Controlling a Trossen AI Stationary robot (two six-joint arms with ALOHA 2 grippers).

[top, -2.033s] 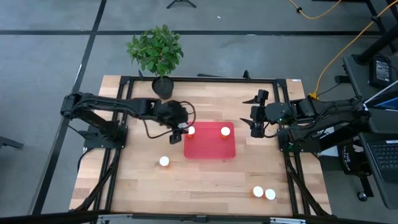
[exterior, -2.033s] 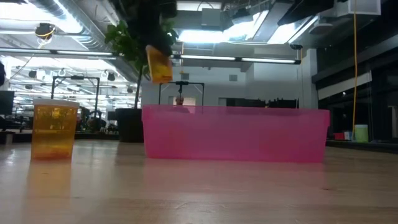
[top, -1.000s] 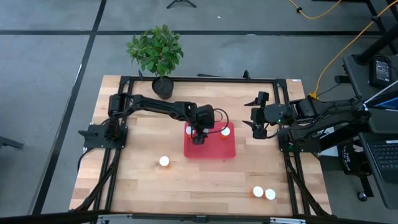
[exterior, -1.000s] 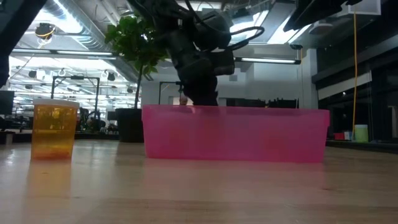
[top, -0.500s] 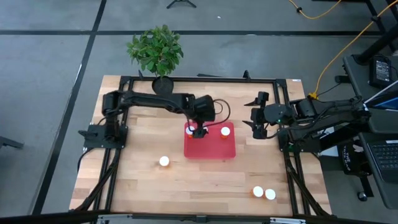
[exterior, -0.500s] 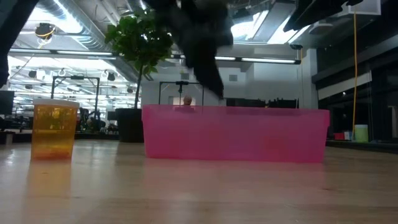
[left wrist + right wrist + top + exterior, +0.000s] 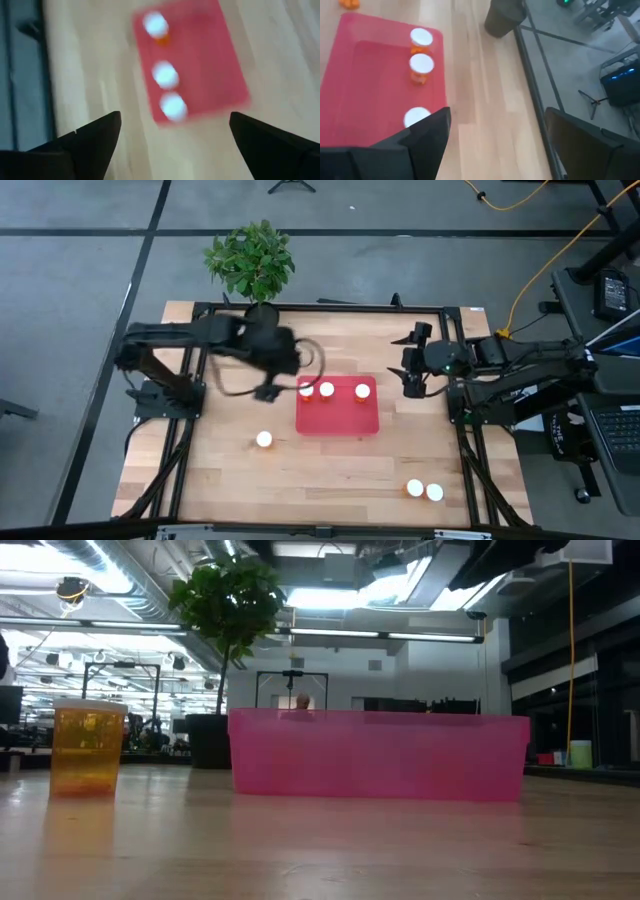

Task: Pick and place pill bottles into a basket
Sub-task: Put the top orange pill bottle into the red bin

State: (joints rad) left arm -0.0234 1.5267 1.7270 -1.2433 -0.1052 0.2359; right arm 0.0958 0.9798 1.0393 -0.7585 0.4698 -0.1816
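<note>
The red basket [image 7: 338,418] lies mid-table, and three orange pill bottles with white caps stand in a row along its far side [image 7: 306,389] [image 7: 326,389] [image 7: 362,391]. One more bottle [image 7: 264,439] stands on the wood left of the basket, seen close in the low view [image 7: 88,750]. Two others [image 7: 424,490] stand near the front right. My left gripper [image 7: 265,392] hangs open just left of the basket, holding nothing; its wrist view looks down on the basket [image 7: 200,60]. My right gripper [image 7: 410,385] waits open off the basket's right side.
A potted plant [image 7: 255,270] stands at the table's far edge, behind my left arm. A black frame [image 7: 330,308] runs around the table top. Bare wood [image 7: 340,475] lies in front of the basket.
My left gripper, which stood low in the basket a second ago, has let go of a bottle, risen and drawn back toward the table's left edge. That bottle now stands upright in the basket between the other two.
</note>
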